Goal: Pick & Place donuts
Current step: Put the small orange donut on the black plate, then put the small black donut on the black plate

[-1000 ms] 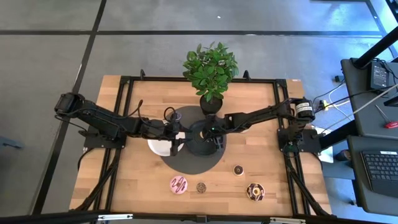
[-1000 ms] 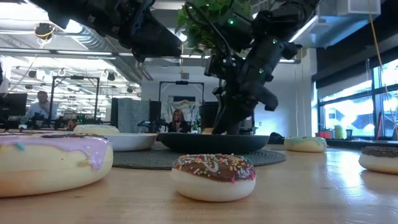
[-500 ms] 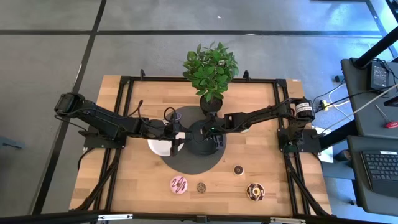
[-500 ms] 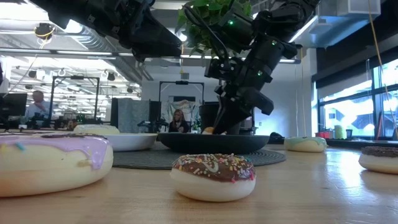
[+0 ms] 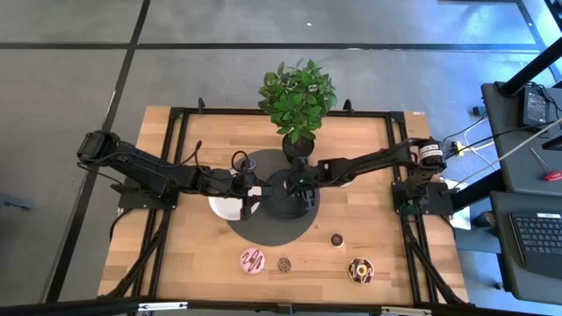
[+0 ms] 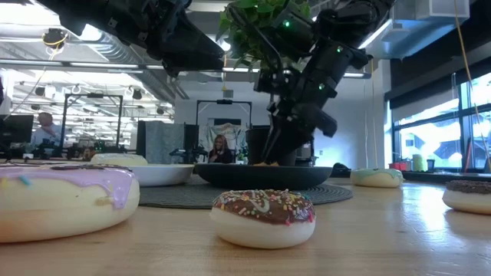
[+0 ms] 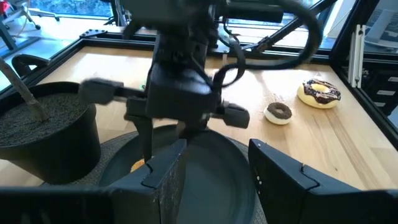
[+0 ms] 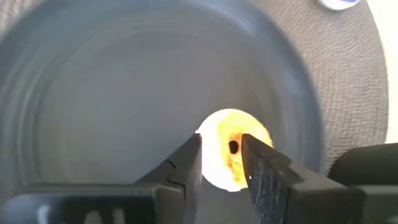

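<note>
The right hand (image 8: 221,163) hangs low over the black plate (image 8: 93,93), its fingers slightly spread around an orange donut (image 8: 231,155) that lies on the plate just beneath and between them. This looks like the placing step, with the donut either just set down or about to be let go; the next move would call for opening wider and lifting straight up so the ring is not dragged. The left hand (image 7: 214,168), fingers spread and empty, waits beside the same plate. Only the right wrist view shows the donut clearly; the high view hides it under the arm, yet shows four more donuts (image 5: 253,261) well apart from both hands on the counter (image 5: 193,263).
</note>
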You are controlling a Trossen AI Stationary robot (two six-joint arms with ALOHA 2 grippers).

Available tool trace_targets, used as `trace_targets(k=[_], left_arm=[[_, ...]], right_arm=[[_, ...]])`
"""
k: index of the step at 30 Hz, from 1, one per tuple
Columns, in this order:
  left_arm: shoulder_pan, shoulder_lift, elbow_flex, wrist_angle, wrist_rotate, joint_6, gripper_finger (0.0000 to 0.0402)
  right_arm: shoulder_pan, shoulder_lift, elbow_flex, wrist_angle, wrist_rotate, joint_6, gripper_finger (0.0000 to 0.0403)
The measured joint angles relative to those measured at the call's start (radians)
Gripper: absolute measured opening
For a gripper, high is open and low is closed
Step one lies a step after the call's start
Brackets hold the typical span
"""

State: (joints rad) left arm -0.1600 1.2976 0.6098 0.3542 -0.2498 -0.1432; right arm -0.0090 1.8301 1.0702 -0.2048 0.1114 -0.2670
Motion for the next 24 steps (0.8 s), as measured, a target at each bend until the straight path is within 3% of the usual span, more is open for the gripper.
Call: trace_targets(k=[5,10,14,24], left_arm=[[0.0,0.0,0.0,-0.001,0.0,0.0,0.0169],[0.0,0.0,0.0,-0.001,0.0,0.0,0.0169],[0.0,0.0,0.0,-0.001,-0.001,0.0,0.0169],[0.0,0.0,0.0,0.0,0.0,0.0,0.0169]], right_arm=[[0.019,-0.062,0.0,-0.075,-0.015,0.057,0.0119],[0.062,-0.145,0.0,-0.297,-0.113,0.2,0.0119],[0.124,-0.199,-0.025,-0.448,-0.113,0.291,0.0119],[0.376,-0.251,-0.182,-0.441,-0.114,0.457,0.0119]])
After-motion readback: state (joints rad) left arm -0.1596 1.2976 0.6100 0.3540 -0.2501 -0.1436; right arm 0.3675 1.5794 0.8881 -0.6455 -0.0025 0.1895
